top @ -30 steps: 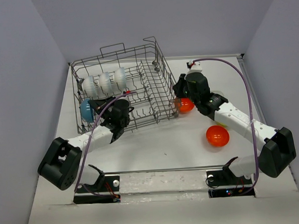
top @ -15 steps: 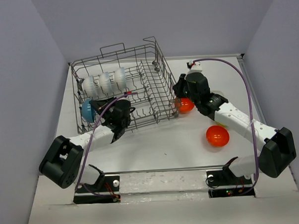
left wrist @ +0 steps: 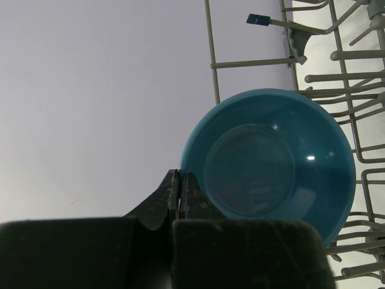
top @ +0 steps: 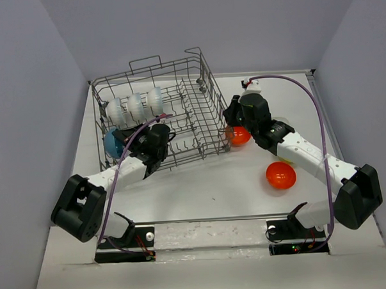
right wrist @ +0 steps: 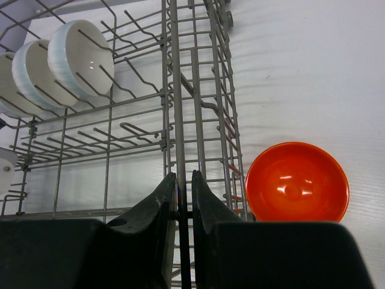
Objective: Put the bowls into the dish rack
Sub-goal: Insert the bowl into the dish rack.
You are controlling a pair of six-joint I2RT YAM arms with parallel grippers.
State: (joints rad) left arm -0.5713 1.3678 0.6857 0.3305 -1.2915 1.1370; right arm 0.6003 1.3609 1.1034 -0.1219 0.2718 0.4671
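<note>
- A flat white table top (top: 201, 189) fills the middle of the overhead view, from its lower edge up to the far wall. In the right wrist view the same white surface (right wrist: 301, 72) takes up the right side of the frame, crossed by faint streaks.
- A plain pale grey-lilac back wall (top: 194, 23) runs across the top of the overhead view.
- A matching pale side wall (top: 25, 126) slopes down the left of the frame. In the left wrist view it (left wrist: 90, 102) fills the upper left.
- Another pale side wall (top: 362, 67) closes the right of the frame.
- A dull silvery metal strip (top: 209, 230) lies along the table's near edge, bottom centre.
</note>
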